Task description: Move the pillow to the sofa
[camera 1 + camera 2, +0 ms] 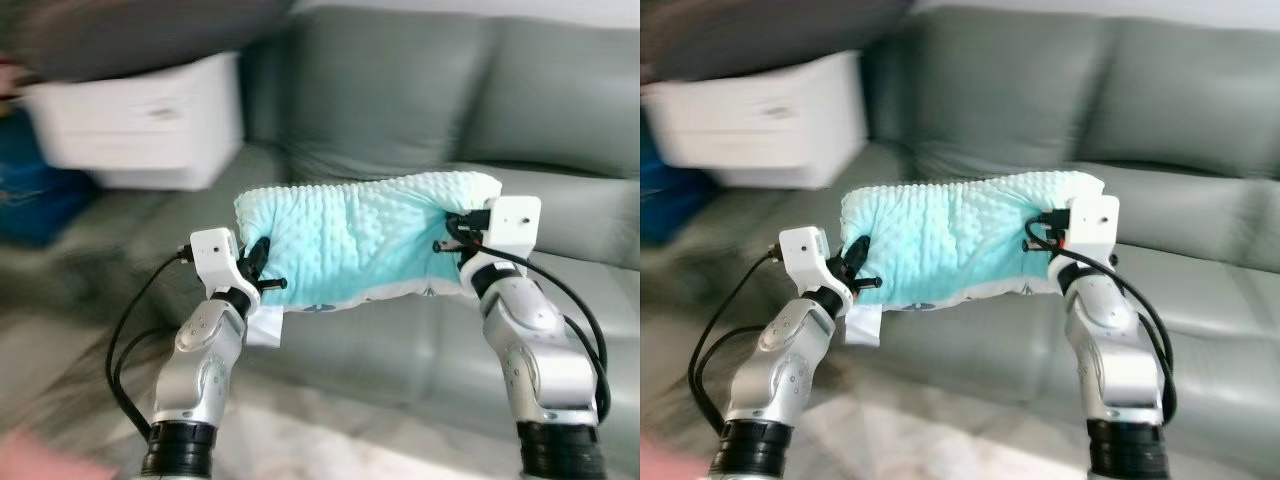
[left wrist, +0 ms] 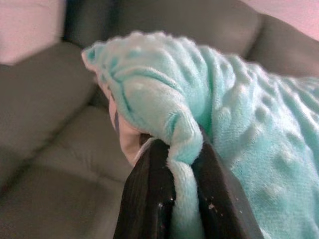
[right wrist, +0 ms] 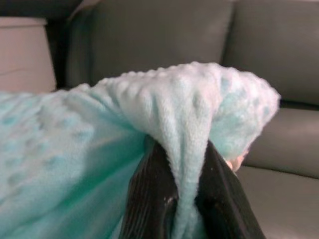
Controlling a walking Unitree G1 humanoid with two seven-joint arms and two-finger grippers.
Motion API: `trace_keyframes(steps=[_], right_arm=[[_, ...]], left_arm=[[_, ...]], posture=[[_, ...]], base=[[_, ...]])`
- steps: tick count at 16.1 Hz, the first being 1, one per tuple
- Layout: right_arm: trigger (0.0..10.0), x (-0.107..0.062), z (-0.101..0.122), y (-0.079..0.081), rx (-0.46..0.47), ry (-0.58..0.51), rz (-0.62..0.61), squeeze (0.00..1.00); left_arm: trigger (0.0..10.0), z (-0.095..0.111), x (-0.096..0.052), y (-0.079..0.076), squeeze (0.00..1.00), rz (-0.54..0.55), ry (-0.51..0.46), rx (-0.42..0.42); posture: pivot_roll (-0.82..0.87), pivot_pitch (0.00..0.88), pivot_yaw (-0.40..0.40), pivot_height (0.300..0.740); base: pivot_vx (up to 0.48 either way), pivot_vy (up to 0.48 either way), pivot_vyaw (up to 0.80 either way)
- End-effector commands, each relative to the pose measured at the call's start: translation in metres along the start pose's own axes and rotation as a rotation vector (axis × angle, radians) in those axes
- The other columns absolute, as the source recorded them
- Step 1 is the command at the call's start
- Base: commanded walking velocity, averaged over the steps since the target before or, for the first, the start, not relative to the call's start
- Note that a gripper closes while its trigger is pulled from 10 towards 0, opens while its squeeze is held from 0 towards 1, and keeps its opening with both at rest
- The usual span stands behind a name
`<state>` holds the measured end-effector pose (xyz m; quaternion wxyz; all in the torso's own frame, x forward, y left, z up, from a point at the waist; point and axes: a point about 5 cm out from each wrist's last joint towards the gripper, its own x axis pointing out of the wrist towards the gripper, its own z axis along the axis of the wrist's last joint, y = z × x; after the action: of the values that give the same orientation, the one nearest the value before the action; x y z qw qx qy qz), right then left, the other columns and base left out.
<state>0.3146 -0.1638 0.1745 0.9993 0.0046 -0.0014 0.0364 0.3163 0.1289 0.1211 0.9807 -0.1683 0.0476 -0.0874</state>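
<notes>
1. Fingers first: both pairs are clamped tight! The left gripper (image 2: pixel 182 199) has a pinched fold of the pillow (image 1: pixel 360 245) squeezed between its two black fingers (image 2: pixel 147 199), fabric bulging out over the tips.
2. Same story on the other side: the right gripper (image 3: pixel 187 194) has its fingers (image 3: pixel 149 194) closed on a bunched ridge of the teal, bumpy cover, with only the thickness of the fold keeping them apart.
3. Where's the pillow? Up in the air, slung between the two arms, one end in each gripper. Its long axis runs side to side across the robot's front, sagging a little in the middle.
4. And the key relation: the sofa (image 1: pixel 420 90) lies straight ahead. The grey seat cushion (image 1: pixel 400 340) sits just below and beyond the pillow, the backrest rising behind it. Neither arm looks nearer; they hold it about level.
5. Off to the robot's left, a white box (image 1: pixel 150 120) sits beside the sofa, well clear of the pillow.
6. The head views are blurred, so the camera is on the move.
7. My read: carrying is nearly done. What remains is a forward reach, a lowering onto the seat, and both grips letting go together.
</notes>
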Motion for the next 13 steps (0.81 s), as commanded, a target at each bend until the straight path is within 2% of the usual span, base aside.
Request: trace_keyframes(steps=[1, 3, 13], right_arm=[[10.0, 0.0001, 0.007, 0.001, -0.003, -0.027, 0.006, 0.0], [10.0, 0.0001, 0.0072, 0.0008, -0.001, -0.027, 0.006, 0.0], [10.0, 0.0005, 0.0082, 0.0005, -0.001, -0.033, -0.002, 0.0]], left_arm=[[10.0, 0.0053, 0.0017, -0.0033, 0.0, -0.015, -0.017, 0.003], [10.0, 0.0052, 0.0019, -0.0035, 0.0, -0.015, -0.017, 0.003], [10.0, 0.0048, 0.0029, -0.0046, 0.0, -0.028, -0.014, -0.003]], posture=[[-0.11, 0.0, 0.007, 0.74], [-0.11, 0.0, 0.007, 0.74], [-0.12, 0.0, 0.014, 0.74]], base=[[0.0, 0.0, -0.48], [0.0, 0.0, 0.0], [0.0, -0.444, 0.0]])
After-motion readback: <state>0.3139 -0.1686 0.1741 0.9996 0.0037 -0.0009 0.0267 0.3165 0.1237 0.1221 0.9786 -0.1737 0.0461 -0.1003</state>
